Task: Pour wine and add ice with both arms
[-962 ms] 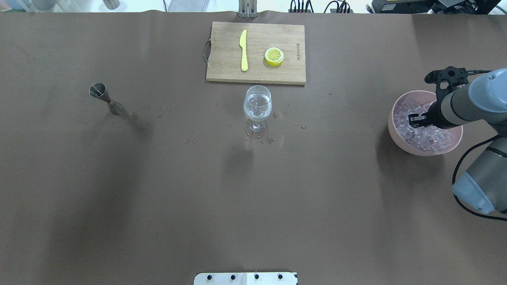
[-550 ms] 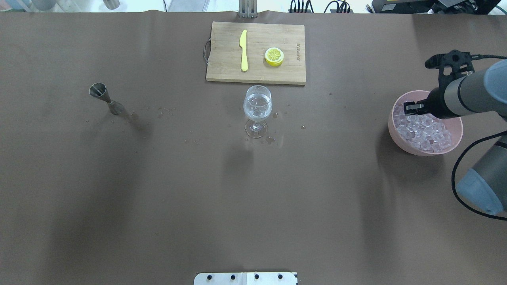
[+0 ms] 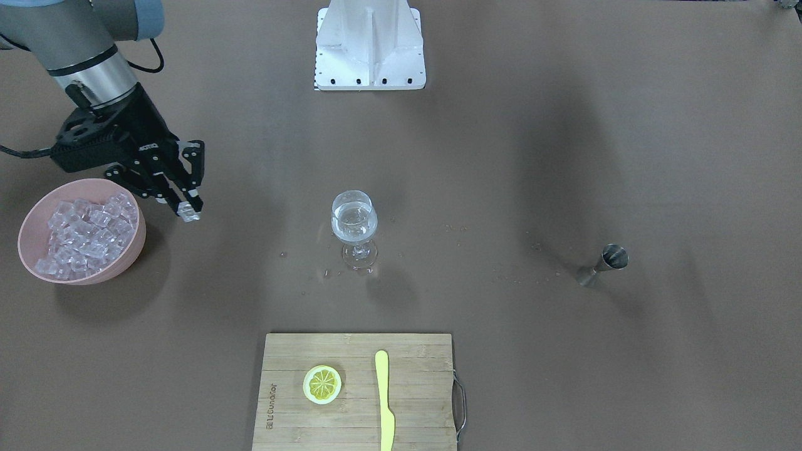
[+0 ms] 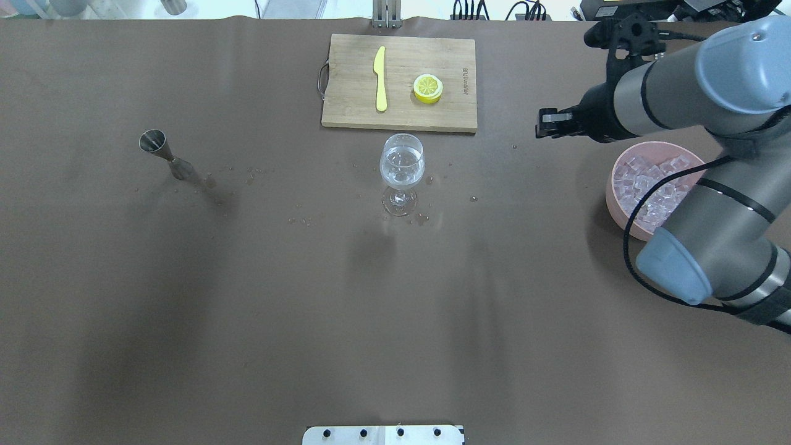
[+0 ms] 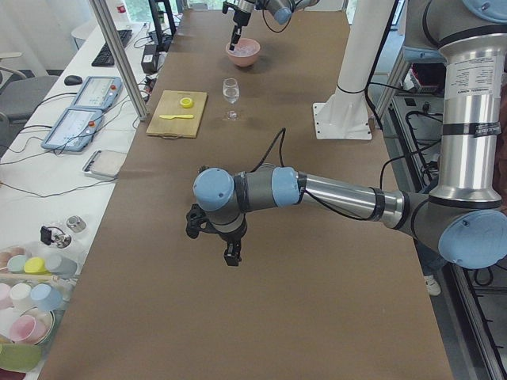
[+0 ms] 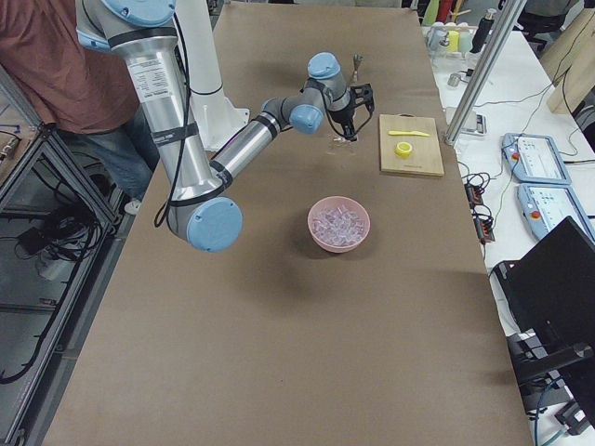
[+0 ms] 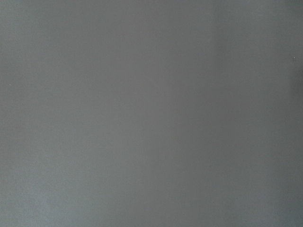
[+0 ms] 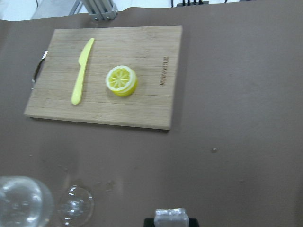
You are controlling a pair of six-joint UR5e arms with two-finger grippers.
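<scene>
A stemmed glass [image 4: 401,162] with clear wine stands mid-table, in front of the cutting board; it also shows in the front view [image 3: 354,220]. The ice [image 3: 84,237] is heaped in a pink bowl [image 3: 30,216] at the table's right end. My right gripper [image 3: 188,212] is shut on one ice cube [image 8: 171,215] and hangs above the table between bowl and glass, clear of the bowl rim [image 4: 649,146]. My left gripper [image 5: 231,258] shows only in the exterior left view, low over bare table; I cannot tell if it is open or shut.
A wooden cutting board [image 4: 346,117] at the back holds a yellow knife [image 4: 380,79] and a lemon slice [image 4: 427,88]. A steel jigger [image 4: 162,153] stands at the left. Water drops lie around the glass foot. The white robot base [image 3: 369,47] is at the near edge.
My right gripper has lifted out of the bowl with an ice cube and moved left and away from the robot, toward the glass. The glass and jigger have not moved.
</scene>
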